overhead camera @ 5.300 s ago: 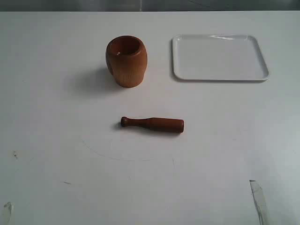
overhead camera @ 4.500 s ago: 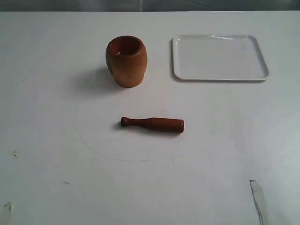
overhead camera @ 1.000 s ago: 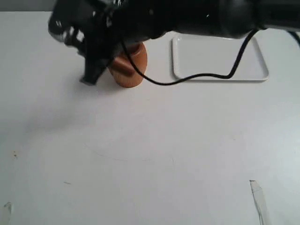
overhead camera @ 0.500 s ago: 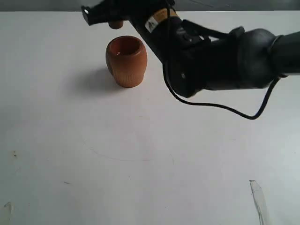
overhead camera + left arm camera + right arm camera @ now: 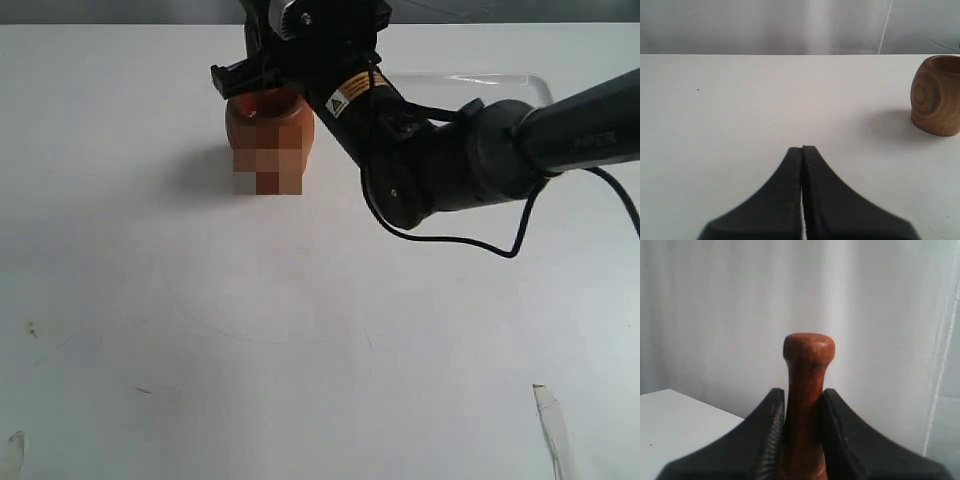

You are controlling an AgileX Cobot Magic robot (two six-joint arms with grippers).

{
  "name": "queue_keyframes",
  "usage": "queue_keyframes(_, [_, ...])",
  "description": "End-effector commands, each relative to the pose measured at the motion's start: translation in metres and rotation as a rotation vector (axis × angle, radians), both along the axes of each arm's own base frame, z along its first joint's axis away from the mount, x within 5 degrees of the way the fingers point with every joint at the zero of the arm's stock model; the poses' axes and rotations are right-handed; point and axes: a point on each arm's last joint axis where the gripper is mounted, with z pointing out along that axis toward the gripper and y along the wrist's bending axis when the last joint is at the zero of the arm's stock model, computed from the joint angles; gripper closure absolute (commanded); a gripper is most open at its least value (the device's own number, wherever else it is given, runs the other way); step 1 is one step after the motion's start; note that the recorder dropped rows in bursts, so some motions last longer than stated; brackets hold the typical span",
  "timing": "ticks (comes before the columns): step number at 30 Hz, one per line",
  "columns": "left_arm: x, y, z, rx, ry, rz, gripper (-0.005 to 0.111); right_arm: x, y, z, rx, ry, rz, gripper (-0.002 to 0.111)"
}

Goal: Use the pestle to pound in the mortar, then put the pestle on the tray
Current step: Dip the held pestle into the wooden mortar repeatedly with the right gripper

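The right arm (image 5: 450,165) leans across the worktop (image 5: 300,350), hiding most of the tray (image 5: 500,78) beside the mortar (image 5: 270,125). Over the mortar's mouth, the right pincer (image 5: 802,402) clamps the pestle (image 5: 808,352) by its thin handle. The arm's yellow sticker (image 5: 347,97) is too small to read. The left pincer (image 5: 802,152) is pressed closed and empty, well apart from the mortar.

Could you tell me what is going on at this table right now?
The right gripper is shut on the pestle, just below its knob, and holds it over the mouth of the mortar. The pestle's thick end is hidden. The left gripper is shut and empty, apart from the mortar. The tray is mostly hidden behind the right arm.
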Motion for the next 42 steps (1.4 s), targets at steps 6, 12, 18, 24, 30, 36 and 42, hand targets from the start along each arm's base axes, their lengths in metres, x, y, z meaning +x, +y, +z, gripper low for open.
queue_keyframes(6, [0.000,-0.001,0.000,-0.015,-0.004,-0.006,0.107,0.021,0.010,-0.050,-0.107,0.092,-0.034,0.108])
queue_keyframes(12, [0.000,-0.001,0.000,-0.015,-0.004,-0.006,0.107,0.019,0.011,-0.060,-0.134,0.186,-0.018,0.108])
queue_keyframes(18, [0.000,-0.001,0.000,-0.015,-0.004,-0.006,0.107,0.011,0.008,0.016,-0.075,-0.007,0.012,0.108])
queue_keyframes(24, [0.000,-0.001,0.000,-0.015,-0.004,-0.006,0.107,0.004,-0.002,0.063,-0.020,-0.054,0.011,0.108])
queue_keyframes(30, [0.000,-0.001,0.000,-0.015,-0.004,-0.006,0.107,0.012,0.007,0.011,-0.140,0.061,0.019,0.108])
queue_keyframes(36, [0.000,-0.001,0.000,-0.015,-0.004,-0.006,0.107,0.017,0.013,-0.060,-0.249,0.176,0.022,0.108])
queue_keyframes(42, [0.000,-0.001,0.000,-0.015,-0.004,-0.006,0.107,0.015,0.011,-0.021,-0.173,0.093,0.016,0.108])
